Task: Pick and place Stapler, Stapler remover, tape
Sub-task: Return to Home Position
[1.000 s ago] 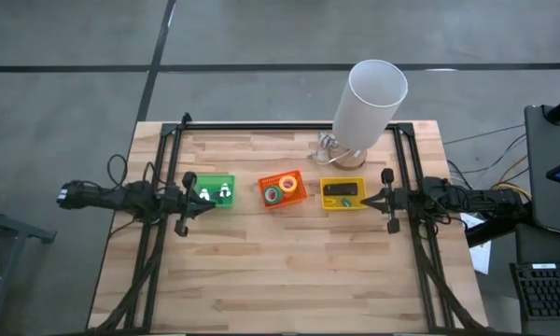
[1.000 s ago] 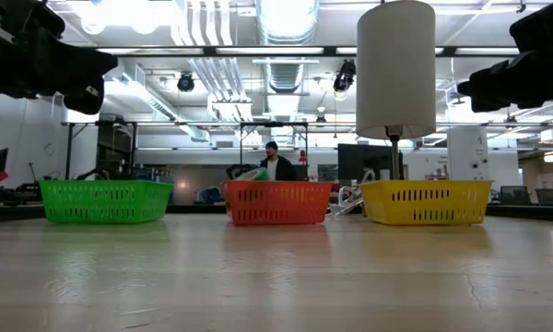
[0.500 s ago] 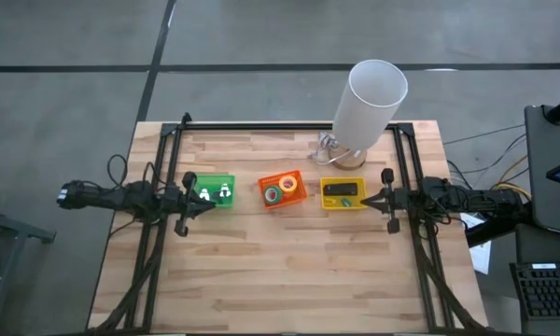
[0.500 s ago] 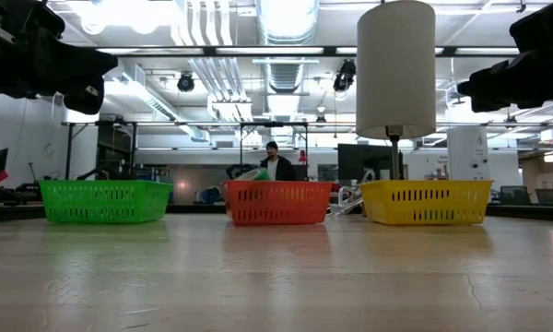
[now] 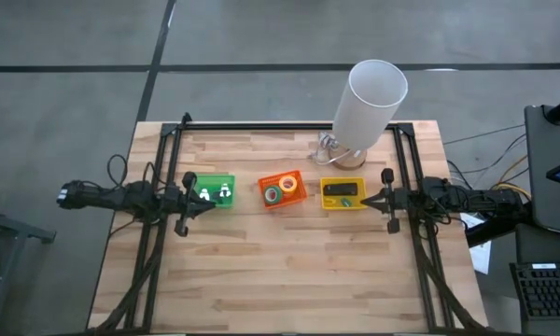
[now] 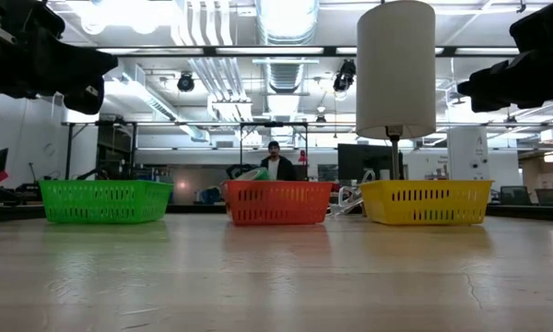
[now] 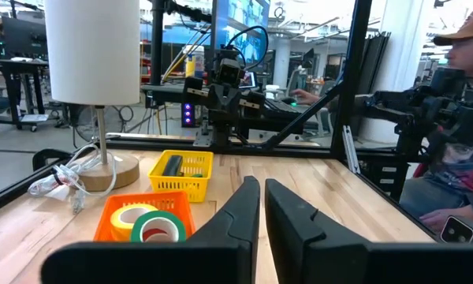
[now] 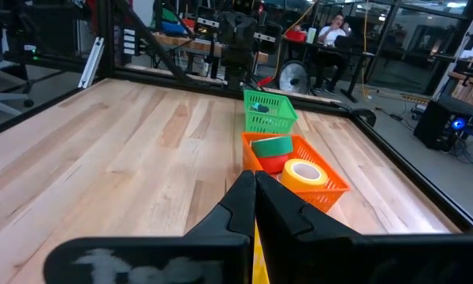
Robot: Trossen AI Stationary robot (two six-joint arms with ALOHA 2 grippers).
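Both arms at opposite sides of the table point(image 5: 289, 271), with three baskets in a row between them.
The left gripper point(image 7: 260, 191) hung by the green basket point(image 5: 212, 191), its fingers closed to a thin slit on nothing; the right gripper point(image 8: 252, 181) hung by the yellow basket point(image 5: 342, 194), its fingers pressed together and empty. The stapler point(image 5: 340, 189) lay inside the yellow basket, and two pale staple removers point(image 5: 215, 191) lay in the green one. The tape rolls sat in the orange basket point(image 5: 284, 190): a green roll point(image 8: 273, 146) rested on a red roll point(image 8: 270, 162), with a yellow roll point(image 8: 303, 171) just beside them. A white-shaded lamp point(image 5: 369, 103) stood behind the yellow basket.
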